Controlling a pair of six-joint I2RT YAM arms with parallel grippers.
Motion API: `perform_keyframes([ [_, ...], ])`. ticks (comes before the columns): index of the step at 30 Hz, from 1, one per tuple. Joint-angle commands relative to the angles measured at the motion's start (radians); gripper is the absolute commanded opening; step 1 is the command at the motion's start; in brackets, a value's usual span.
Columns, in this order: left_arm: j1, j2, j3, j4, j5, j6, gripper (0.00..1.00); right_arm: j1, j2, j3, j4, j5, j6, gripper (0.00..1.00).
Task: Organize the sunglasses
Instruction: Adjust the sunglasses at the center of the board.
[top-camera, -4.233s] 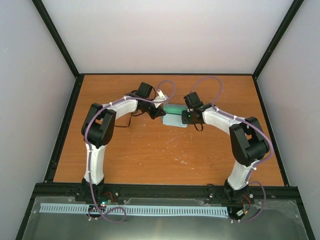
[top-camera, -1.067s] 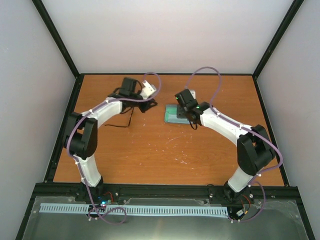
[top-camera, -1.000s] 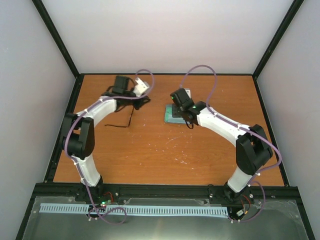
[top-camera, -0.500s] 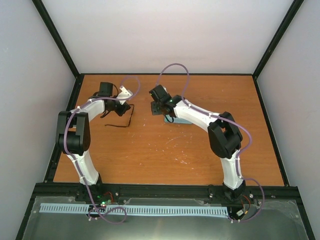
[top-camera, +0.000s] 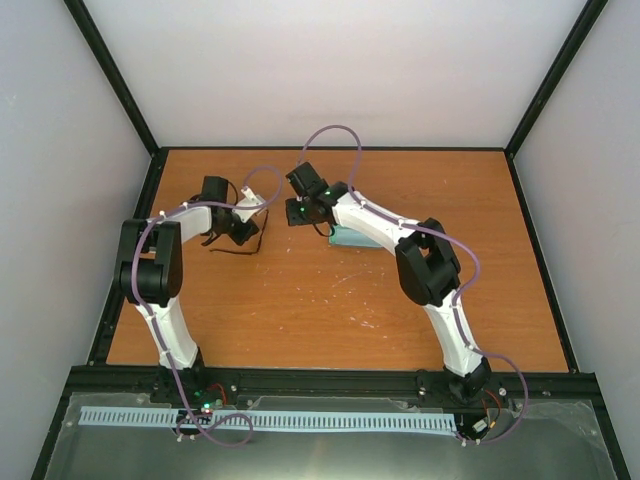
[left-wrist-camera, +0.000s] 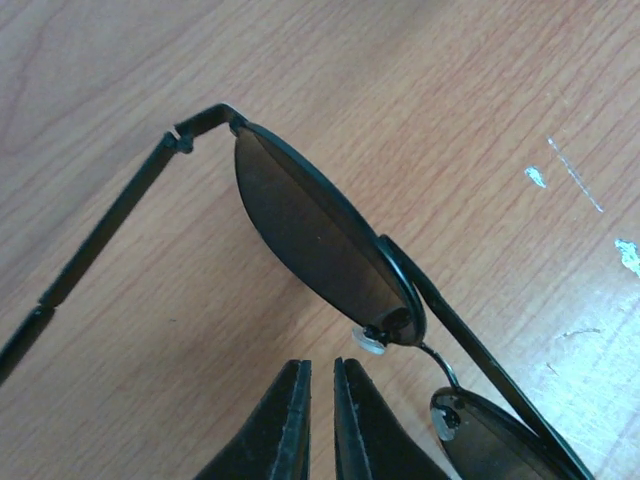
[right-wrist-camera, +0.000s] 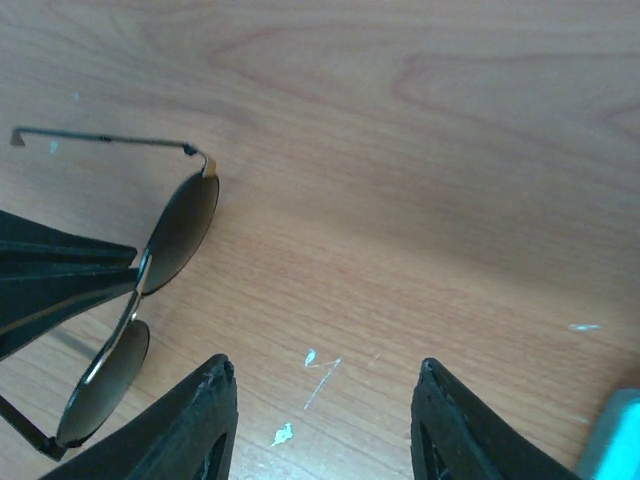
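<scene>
The sunglasses (left-wrist-camera: 320, 240) lie open on the wooden table, with a thin dark frame, brown lenses and slim temple arms. They also show in the right wrist view as sunglasses (right-wrist-camera: 180, 235) and from above as sunglasses (top-camera: 240, 252). My left gripper (left-wrist-camera: 321, 375) points at the nose pad beside the bridge. Its jaws stand almost together with only a slim gap and nothing in it. My right gripper (right-wrist-camera: 322, 385) hovers open over bare wood just right of the sunglasses. From above, the left gripper (top-camera: 243, 232) and right gripper (top-camera: 293, 212) flank them.
A light-blue flat thing (top-camera: 352, 238) lies right of the sunglasses, partly under my right arm; its corner (right-wrist-camera: 622, 440) shows in the right wrist view. White scratches (right-wrist-camera: 320, 375) mark the wood. Black frame rails (top-camera: 130, 250) edge the table.
My right arm has swung left, from over the light-blue thing to beside the sunglasses, its jaws widening. My left gripper has drawn back to the sunglasses' bridge and its jaws have opened slightly.
</scene>
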Motion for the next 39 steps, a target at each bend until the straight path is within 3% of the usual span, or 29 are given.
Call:
perform_keyframes([
  [1,-0.003,0.018,-0.011,-0.017,0.041,-0.007,0.11,0.006,0.051,0.032,-0.024,-0.092,0.022,0.48],
  [13,-0.019,-0.017,-0.14,0.015,0.084,-0.067,0.1,0.006,0.093,0.043,0.03,-0.201,0.045,0.52],
  [22,-0.084,-0.038,-0.16,0.034,0.113,-0.13,0.1,0.008,0.116,0.061,0.032,-0.255,0.034,0.57],
  [39,-0.131,-0.045,-0.166,0.054,0.124,-0.164,0.1,0.027,0.169,0.108,-0.039,-0.33,0.022,0.56],
])
